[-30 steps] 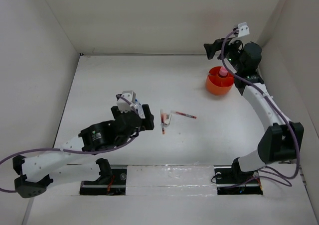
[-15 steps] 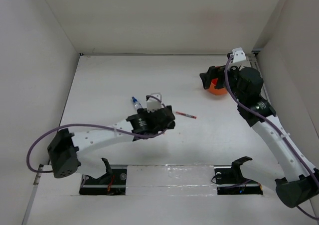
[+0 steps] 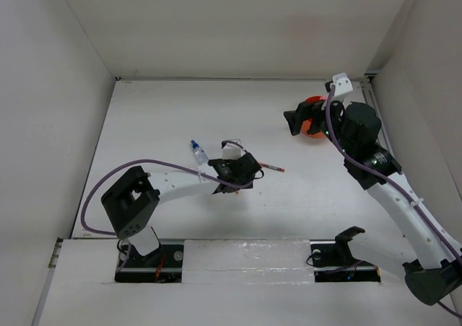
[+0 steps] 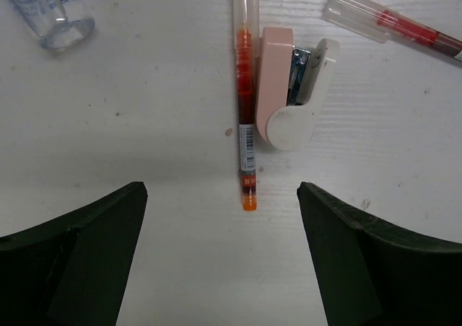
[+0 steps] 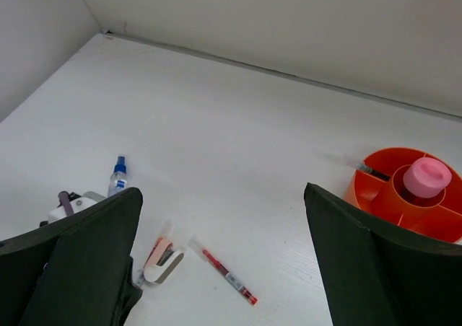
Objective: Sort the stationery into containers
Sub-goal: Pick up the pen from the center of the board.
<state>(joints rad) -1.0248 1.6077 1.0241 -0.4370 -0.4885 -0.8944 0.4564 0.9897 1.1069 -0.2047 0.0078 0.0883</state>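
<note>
Red ink fills the pen (image 4: 245, 109) lying at twelve o'clock of the left gripper (image 4: 220, 203), whose fingers are spread wide with nothing between them; a pink-and-white piece (image 4: 289, 99) touches the pen on its three o'clock side; a second red pen (image 4: 393, 24) lies apart at two o'clock, and the blue-capped tube (image 4: 45, 9) at ten o'clock. The right gripper (image 5: 222, 196) is likewise spread and empty, near the orange tub (image 5: 357, 192) at two o'clock of the table (image 3: 159, 117); a pink-capped tube (image 5: 426, 176) stands in its centre compartment. The step in hand looks like the approach for a pick; next the left fingers must come forward and down to straddle the pen alone, without catching the piece beside it, then close.
</note>
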